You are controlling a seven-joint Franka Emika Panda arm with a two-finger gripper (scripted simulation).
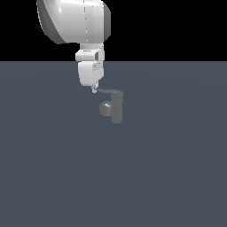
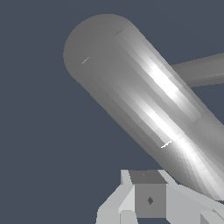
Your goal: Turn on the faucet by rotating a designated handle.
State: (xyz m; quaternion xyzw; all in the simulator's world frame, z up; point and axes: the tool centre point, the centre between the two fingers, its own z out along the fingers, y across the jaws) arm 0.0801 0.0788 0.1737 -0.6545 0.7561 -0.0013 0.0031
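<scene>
**Gripper tip at the free end of the faucet handle**

Closest to the wrist camera is one gripper [image 2: 148, 205], seen as pale blocky finger parts with a dark square face between them. The fingers [image 2: 124, 203] sit close together, but whether they are parted, closed, or pinching anything cannot be told from either view. Just beyond them a large grey cylinder fills much of the wrist view: this appears to be part of the single faucet [image 2: 144, 100], seen at very close range with bright highlights running along it. A thinner grey bar crosses behind it, possibly the handle [image 2: 201, 70], though which part is which is hard to settle at this range.

In the exterior view the count is plain: one arm, one gripper [image 1: 94, 90], one faucet [image 1: 116, 108], one handle [image 1: 105, 91]. The faucet stands upright on the flat dark floor [image 1: 177, 168], its short round spout pointing toward the exterior view's left. The handle runs from the faucet's top toward the exterior view's left, and the gripper's tip, reaching down from above, meets or nearly meets its free end; contact cannot be confirmed.

The floor spreads out open on every side of the faucet, ending at a straight horizon against black behind the arm.
</scene>
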